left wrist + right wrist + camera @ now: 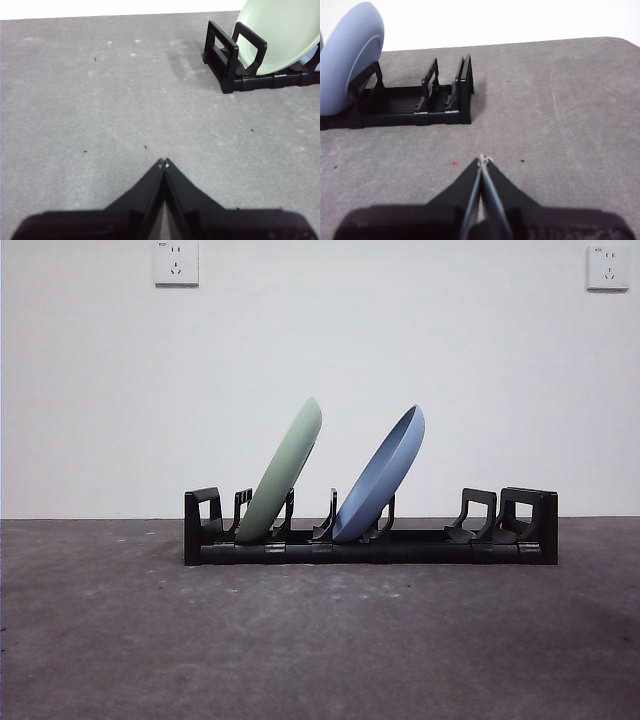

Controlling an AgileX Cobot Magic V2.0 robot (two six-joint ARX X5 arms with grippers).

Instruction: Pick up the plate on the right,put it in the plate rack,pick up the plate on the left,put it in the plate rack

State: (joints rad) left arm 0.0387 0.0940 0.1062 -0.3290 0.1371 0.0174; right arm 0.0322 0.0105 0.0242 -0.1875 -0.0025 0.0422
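Setting: a bare test or lab room, not a lived-in kitchen. Evidence: a plain white wall point(320, 360) carrying two white wall sockets point(176, 262) high up, and a grey, speckled worktop point(320, 640) with nothing homely about it. Sole furnishing: one black plate rack point(370, 540) holding a green plate point(282, 472) and a blue plate point(382, 476).

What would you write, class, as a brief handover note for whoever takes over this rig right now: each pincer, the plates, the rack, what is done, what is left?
Left pincer: shut, empty, above bare table, away from the rack's end.
Right pincer: shut, empty, off the rack's other end.
Green plate and blue plate: both leaning in the plate rack between prongs.
Done: both plates racked.
Left: nothing visible.
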